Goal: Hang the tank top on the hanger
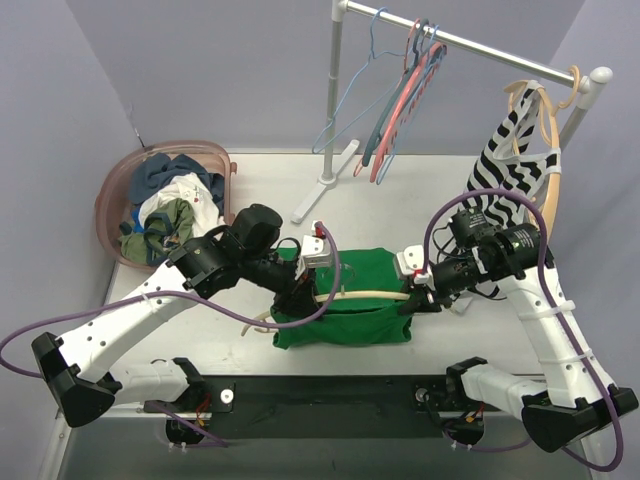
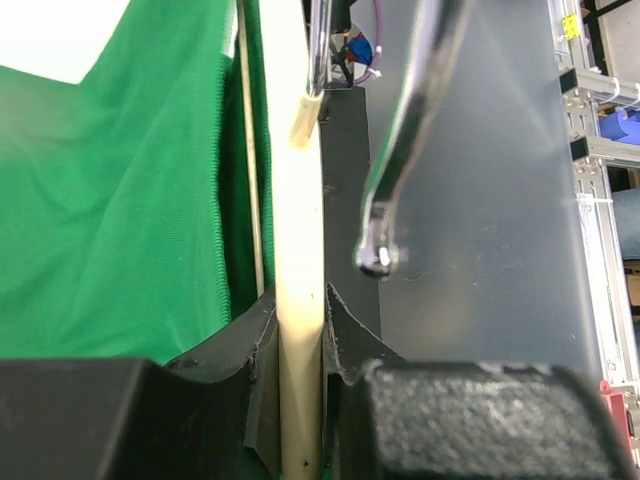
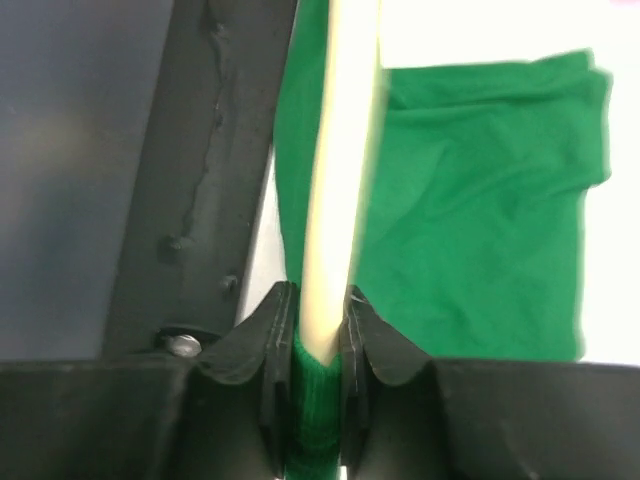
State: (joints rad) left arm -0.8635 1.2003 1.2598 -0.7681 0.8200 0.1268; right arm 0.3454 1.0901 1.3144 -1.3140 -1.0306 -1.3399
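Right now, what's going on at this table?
Both arms hold a cream hanger across a green tank top held up above the table. The left gripper is shut on the hanger near its metal hook. The right gripper pinches the other end together with green fabric. The top is not yet hung.

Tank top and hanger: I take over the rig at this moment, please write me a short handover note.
Left gripper: shut on the hanger, on one arm of it.
Right gripper: shut on the hanger's other end, tank top fabric pinched with it.
The hanger is held across the tank top above the table.
Done: both grippers on the hanger.
Left: seat both shoulders on the hanger; how far it is inside, I cannot tell.
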